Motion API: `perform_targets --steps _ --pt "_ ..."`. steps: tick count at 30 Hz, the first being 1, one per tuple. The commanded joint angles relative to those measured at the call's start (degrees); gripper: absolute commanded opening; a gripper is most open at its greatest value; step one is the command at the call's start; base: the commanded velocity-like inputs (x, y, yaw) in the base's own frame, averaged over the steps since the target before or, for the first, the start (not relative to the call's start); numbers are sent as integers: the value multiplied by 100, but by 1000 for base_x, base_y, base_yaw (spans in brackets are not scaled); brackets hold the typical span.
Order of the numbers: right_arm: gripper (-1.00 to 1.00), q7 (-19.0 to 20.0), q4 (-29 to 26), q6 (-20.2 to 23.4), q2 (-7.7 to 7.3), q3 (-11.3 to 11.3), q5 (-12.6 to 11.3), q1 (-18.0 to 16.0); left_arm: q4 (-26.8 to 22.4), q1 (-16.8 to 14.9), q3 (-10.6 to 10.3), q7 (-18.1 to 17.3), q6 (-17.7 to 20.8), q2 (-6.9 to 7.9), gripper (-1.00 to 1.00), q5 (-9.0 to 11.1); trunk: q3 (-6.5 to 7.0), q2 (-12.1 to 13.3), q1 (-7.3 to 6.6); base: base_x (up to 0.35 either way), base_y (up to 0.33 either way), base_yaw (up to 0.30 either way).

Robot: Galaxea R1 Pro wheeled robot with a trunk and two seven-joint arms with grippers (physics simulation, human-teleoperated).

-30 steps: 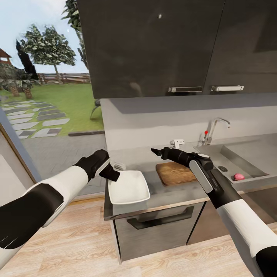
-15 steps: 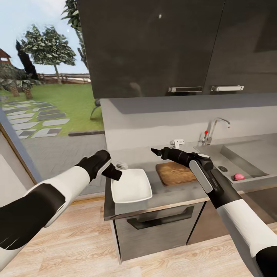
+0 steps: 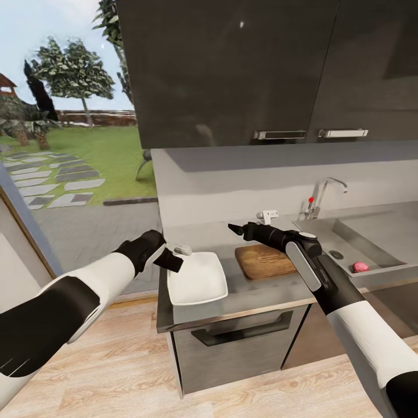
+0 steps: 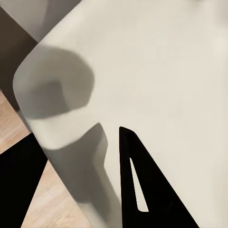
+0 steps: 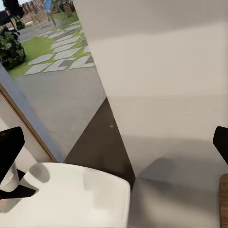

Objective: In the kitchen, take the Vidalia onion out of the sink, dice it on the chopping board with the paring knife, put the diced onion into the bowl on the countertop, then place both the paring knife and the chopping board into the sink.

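— Head view: left hand (image 3: 172,259) pinches the bowl (image 3: 197,280) rim at the desk (image 3: 255,293) corner. It overhangs, so a slip could tip it to the floor.
— Anything in it?
— No, bare. The onion (image 3: 360,266) sits in the sink (image 3: 371,244); the board (image 3: 264,261) is bare too.
— Right hand (image 3: 233,228)?
— Hovering above the desk, fingers apart in the wrist view, holding nothing. I can't spot the knife.
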Motion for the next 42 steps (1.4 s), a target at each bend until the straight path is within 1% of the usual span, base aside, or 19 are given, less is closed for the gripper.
perform_targets --steps 1,10,20,42 --pt "100 -2 -4 23 -5 7 -22 -7 10 -8 -38 -6 6 2 -100 56 -13 -14 4 0 0 0" --pt "100 -2 -4 22 -5 7 -22 -8 193 -10 -38 -5 -55 1 -100 56 -13 -14 4 0 0 0" --pt "100 -2 -4 22 -5 7 -22 -7 321 -1 -38 -9 -248 -4 -100 58 -13 -14 4 0 0 0" --pt "100 -2 -4 22 -5 7 -22 -7 349 44 -38 -14 -283 -7 -100 59 -13 -14 4 0 0 0"
